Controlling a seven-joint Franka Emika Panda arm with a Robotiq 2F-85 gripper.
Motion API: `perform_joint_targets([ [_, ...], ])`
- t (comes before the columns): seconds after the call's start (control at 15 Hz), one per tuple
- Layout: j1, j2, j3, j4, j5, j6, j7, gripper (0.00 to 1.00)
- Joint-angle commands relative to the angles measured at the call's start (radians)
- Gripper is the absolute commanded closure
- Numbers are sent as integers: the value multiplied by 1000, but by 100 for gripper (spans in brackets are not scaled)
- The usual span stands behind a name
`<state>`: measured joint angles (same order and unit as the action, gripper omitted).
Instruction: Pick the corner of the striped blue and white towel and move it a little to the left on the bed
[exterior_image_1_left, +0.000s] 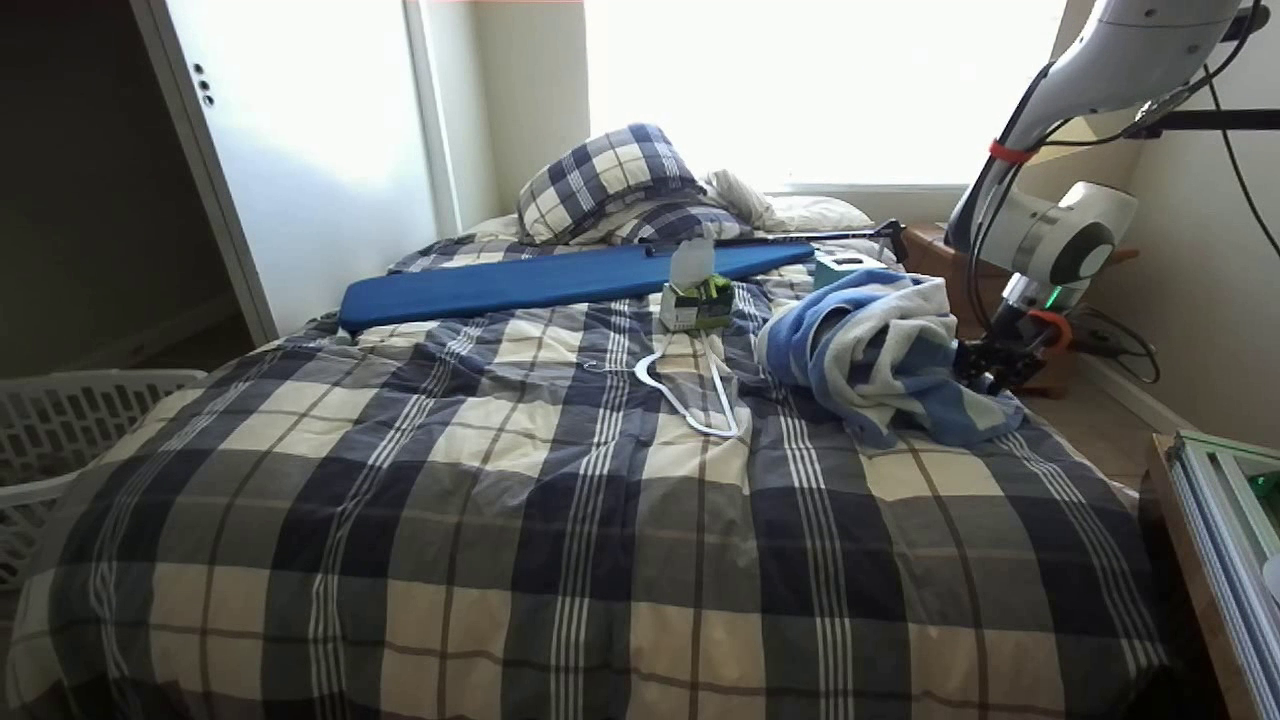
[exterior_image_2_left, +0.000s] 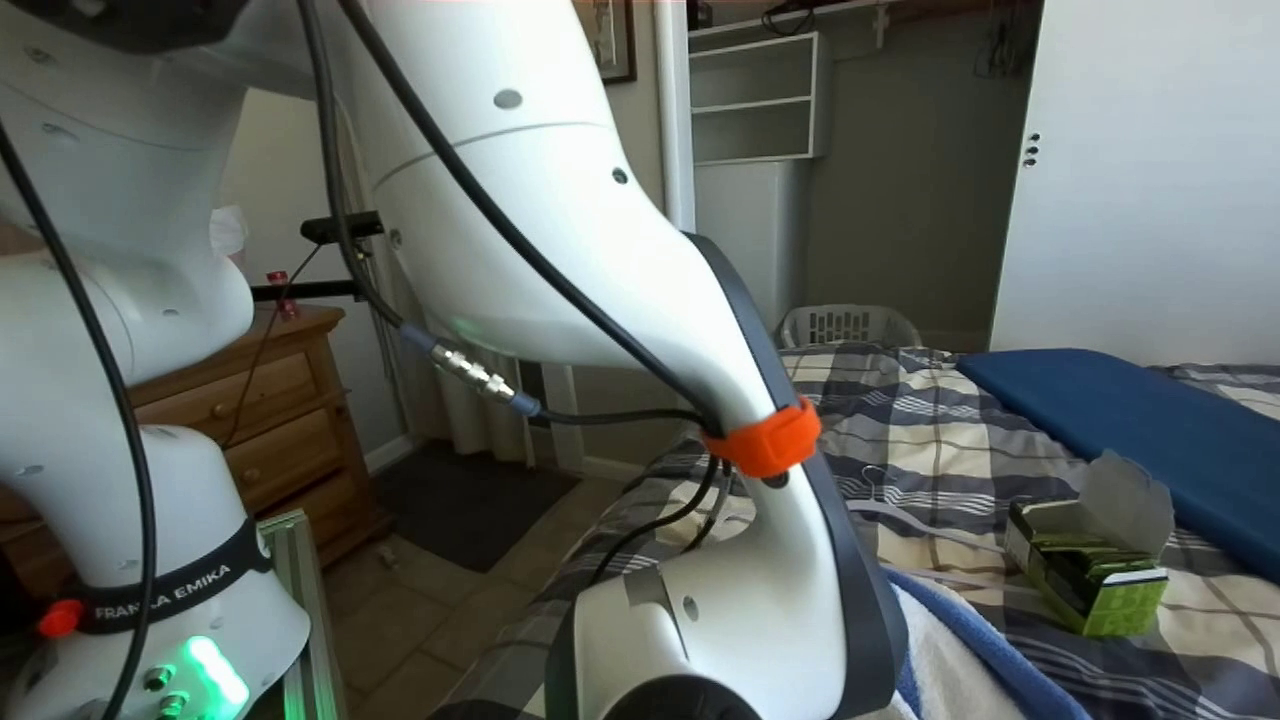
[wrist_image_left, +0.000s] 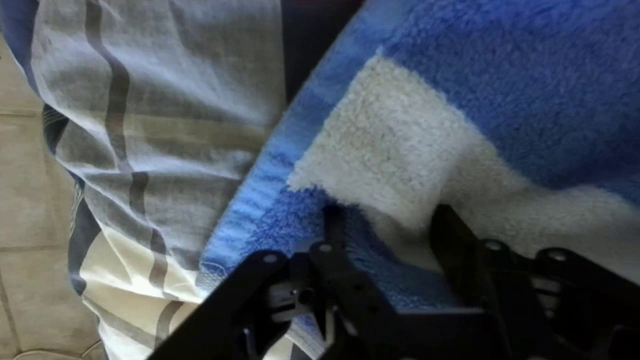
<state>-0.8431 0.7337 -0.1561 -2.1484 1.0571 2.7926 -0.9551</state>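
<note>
TOWEL, striped, blue/wht, qty 1. Loc.: striped towel (exterior_image_1_left: 880, 350) directly below your tool (wrist_image_left: 387, 220), tips down in the nap; bulk heaped to the tool's L in an ext. view, on the desk (exterior_image_1_left: 560, 600) (a bed here).

TOOL, cond.: fingers (wrist_image_left: 452, 245) apart, loose fold of towel between; no clamp evident.

STEP (judged): pinch nr the corner (wrist_image_left: 217, 262). Seat both tips well down either side of that fold, then close slowly; thick pile prob. needs a deep bite, a shallow one may slip. Check you've got towel only: plaid cover (wrist_image_left: 180, 90) shows just past the hem (wrist_image_left: 280, 150), L of tool in wrist view, & could get nipped. Lift low, go L a short way, release. Don't overtravel: wht hanger (exterior_image_1_left: 690, 400) lies beyond the heap, farther L of tool, ext. view.

ORIENT.: hem slants from just L of the tool up & away to upper R, wrist view; corner appears to point lower L, past the tool, toward the side where floor shows. Long axis: can't tell, cloth is bunched; heap plus flap run approx. from upper L of tool to just below it, ext. view.
</note>
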Motion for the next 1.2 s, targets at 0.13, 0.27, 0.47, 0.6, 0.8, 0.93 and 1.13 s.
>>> perform_joint_targets([
  [0.13,-62,11,47,27,-3,-26,-8,95],
  [0.27,-48,-27,31,-9,-20,-42,21,100],
  [0.47,-36,-115,22,-82,-20,-20,11,97],
  [0.6,-38,-185,26,-137,-1,4,-21,98],
  [0.8,-49,-314,47,-218,46,38,-109,98],
  [0.93,-54,-411,63,-269,64,42,-169,98],
  [1.13,-49,-568,89,-333,102,13,-270,98],
])
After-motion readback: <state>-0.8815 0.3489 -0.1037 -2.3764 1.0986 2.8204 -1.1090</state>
